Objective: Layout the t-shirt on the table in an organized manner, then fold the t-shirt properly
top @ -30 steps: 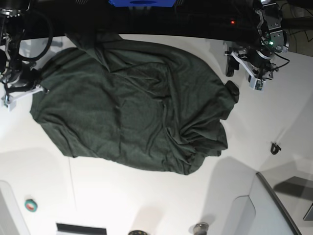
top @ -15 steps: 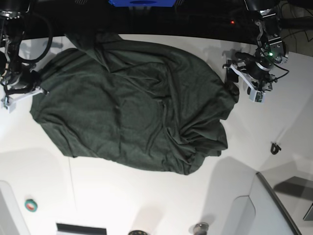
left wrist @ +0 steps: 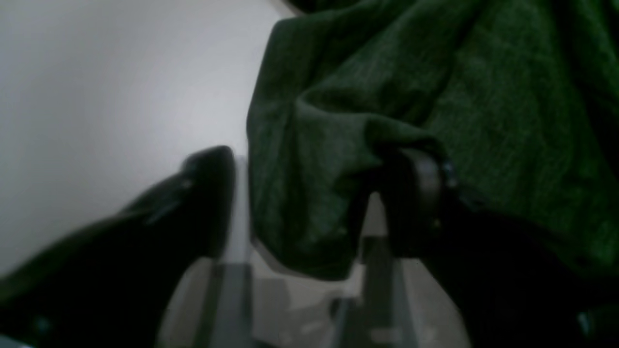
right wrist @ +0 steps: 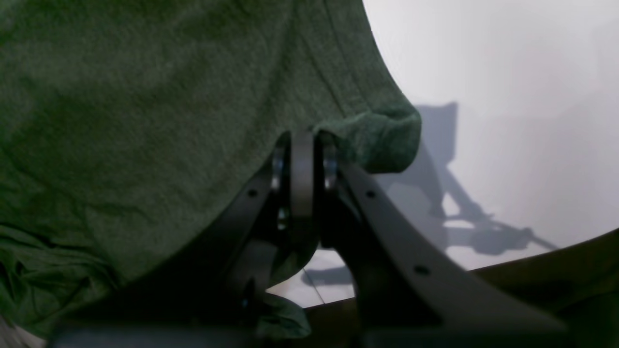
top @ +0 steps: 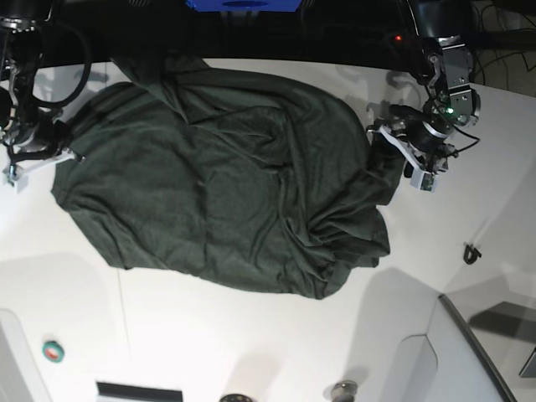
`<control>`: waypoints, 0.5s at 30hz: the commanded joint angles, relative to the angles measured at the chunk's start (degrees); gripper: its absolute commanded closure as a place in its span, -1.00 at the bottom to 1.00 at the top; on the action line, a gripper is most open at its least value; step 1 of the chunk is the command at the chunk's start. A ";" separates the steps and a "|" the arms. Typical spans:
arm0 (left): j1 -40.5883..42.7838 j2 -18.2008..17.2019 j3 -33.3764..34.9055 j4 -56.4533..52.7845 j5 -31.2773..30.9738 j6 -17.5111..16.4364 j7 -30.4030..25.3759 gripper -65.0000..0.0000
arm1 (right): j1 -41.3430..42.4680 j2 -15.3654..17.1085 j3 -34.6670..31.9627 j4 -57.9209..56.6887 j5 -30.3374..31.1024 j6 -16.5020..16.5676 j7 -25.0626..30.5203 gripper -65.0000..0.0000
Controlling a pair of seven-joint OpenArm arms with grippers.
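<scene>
The dark green t-shirt (top: 226,184) lies crumpled and roughly spread on the white table (top: 251,343). At its right edge, my left gripper (top: 395,157) is open. In the left wrist view its fingers (left wrist: 213,193) stand on either side of a bunched fold of the t-shirt (left wrist: 309,159), and the left gripper (left wrist: 314,179) has cloth between its jaws. At the shirt's left edge my right gripper (top: 69,152) is shut on the t-shirt. The right wrist view shows the right gripper (right wrist: 302,154) pinching the hem of the t-shirt (right wrist: 377,135) just above the table (right wrist: 508,72).
A small green and red round item (top: 53,351) lies at the front left. A small dark clip (top: 471,252) sits at the right, and a grey bin (top: 469,352) fills the front right corner. A blue object (top: 241,5) sits beyond the far edge.
My left arm has moved left and down to the shirt's right edge, bringing its jaws around a fold and a little closer together. The right arm and the shirt have stayed put.
</scene>
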 commanded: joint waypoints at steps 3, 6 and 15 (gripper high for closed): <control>0.38 -1.73 -0.03 0.10 0.36 -0.24 1.68 0.51 | 0.29 0.79 0.48 0.93 -0.18 0.15 0.77 0.96; 0.55 -3.48 -0.03 -0.16 0.36 -0.24 1.77 1.00 | 0.29 0.79 0.48 0.93 -0.18 0.15 0.95 0.96; 7.58 -8.23 -0.56 12.58 0.27 -0.24 1.77 1.00 | -0.23 0.70 0.65 5.06 3.60 0.15 0.68 0.96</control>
